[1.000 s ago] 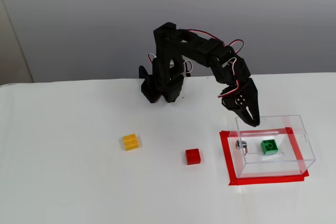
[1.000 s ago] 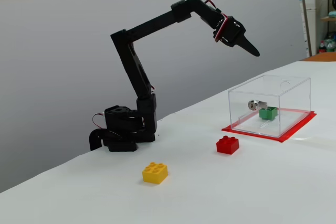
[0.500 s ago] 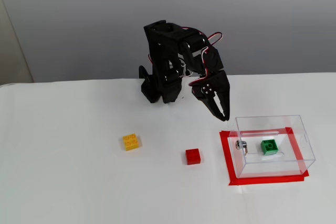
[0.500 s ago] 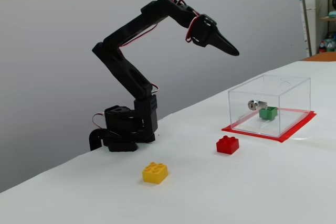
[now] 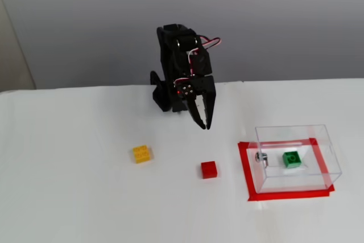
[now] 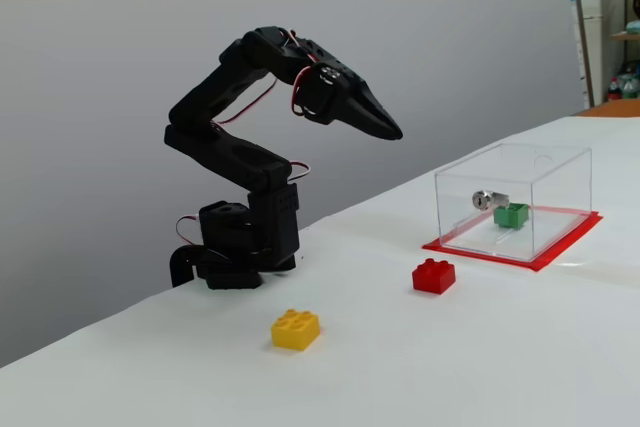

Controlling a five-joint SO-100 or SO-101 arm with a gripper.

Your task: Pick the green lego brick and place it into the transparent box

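Retracting now: the arm has folded back toward its base, and the gripper (image 5: 205, 122) has swung left, away from the transparent box (image 5: 327, 151), and hangs in the air over the far middle of the table (image 5: 74, 197). A second ago it was tipped over the box's far-left corner; now it's well apart from it. In a fixed view the gripper (image 6: 390, 131) points right and slightly down, fingers pressed together to a single tip, nothing between them.

Green lego brick (image 5: 292, 159) sits on the floor of the box, studs up, just right of the small metal knob (image 5: 261, 157). Same in a fixed view from the side: green lego brick (image 6: 511, 214) inside the clear walls of the transparent box (image 6: 560, 172), beside the knob. It hasn't moved over the last second.

Box stands inside the red tape frame (image 5: 244, 169). Red brick (image 5: 209, 169) and yellow brick (image 5: 142, 153) lie on the open table left of the box, untouched.

My read: place is done, the arm is homing. Nothing left but the park move.
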